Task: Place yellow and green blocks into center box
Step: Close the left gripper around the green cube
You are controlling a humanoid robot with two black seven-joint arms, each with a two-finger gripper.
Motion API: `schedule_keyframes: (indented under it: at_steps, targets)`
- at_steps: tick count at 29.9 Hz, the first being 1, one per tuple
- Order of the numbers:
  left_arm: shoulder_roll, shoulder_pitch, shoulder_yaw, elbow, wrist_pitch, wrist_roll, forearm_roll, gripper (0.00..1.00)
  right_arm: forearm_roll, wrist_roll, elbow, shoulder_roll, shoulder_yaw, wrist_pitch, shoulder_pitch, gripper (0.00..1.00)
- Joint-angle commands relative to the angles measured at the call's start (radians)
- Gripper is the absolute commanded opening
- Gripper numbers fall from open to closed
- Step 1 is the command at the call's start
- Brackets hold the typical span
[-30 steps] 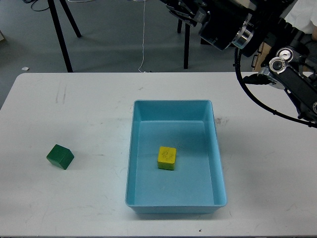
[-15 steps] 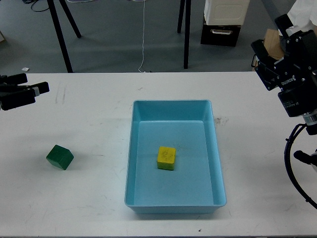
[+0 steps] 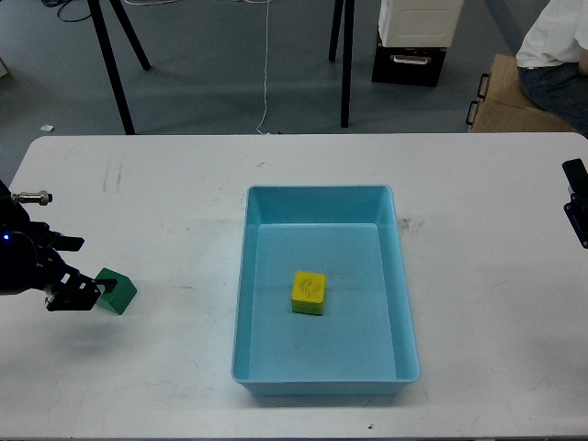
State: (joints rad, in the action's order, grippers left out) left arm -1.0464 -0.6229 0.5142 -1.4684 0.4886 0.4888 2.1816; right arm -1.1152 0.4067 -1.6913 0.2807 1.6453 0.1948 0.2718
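Observation:
A green block [image 3: 119, 288] lies on the white table [image 3: 165, 202] at the left. A yellow block [image 3: 309, 292] rests inside the light blue box [image 3: 323, 191] at the table's center. My left gripper [image 3: 84, 271] comes in from the left edge and sits just left of the green block. Its two dark fingers are spread, and the lower finger overlaps the block's left side. It holds nothing. Only a small black part of my right arm [image 3: 576, 200] shows at the right edge, far from both blocks, and its fingers cannot be told apart.
Black stand legs [image 3: 115, 64] and a white and black cabinet [image 3: 418, 37] stand on the floor beyond the table's far edge. A person in white [image 3: 551, 46] sits by a cardboard box [image 3: 514, 106] at the back right.
My left arm has come down from the table's upper left to beside the green block. My right arm has drawn back almost out of view at the right. The blocks have not moved.

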Motion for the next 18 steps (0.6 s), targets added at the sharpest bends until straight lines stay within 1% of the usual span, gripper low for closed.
schedule_keyframes:
  at_steps: [1, 7, 18]
  targets:
    - [0.026, -0.001, -0.031, 0.058, 0.0, 0.0, 0.0, 1.0, 0.0, 0.003, 0.008, -0.001, 0.004, -0.003, 0.041, 0.98]
    - [0.08, -0.003, -0.036, 0.14, 0.0, 0.0, 0.0, 1.0, 0.0, 0.003, 0.018, -0.009, 0.004, -0.008, 0.055, 0.98]
    - [0.134, -0.003, -0.051, 0.226, 0.0, 0.0, 0.0, 1.0, 0.002, 0.003, 0.024, -0.012, 0.002, -0.008, 0.056, 0.98]
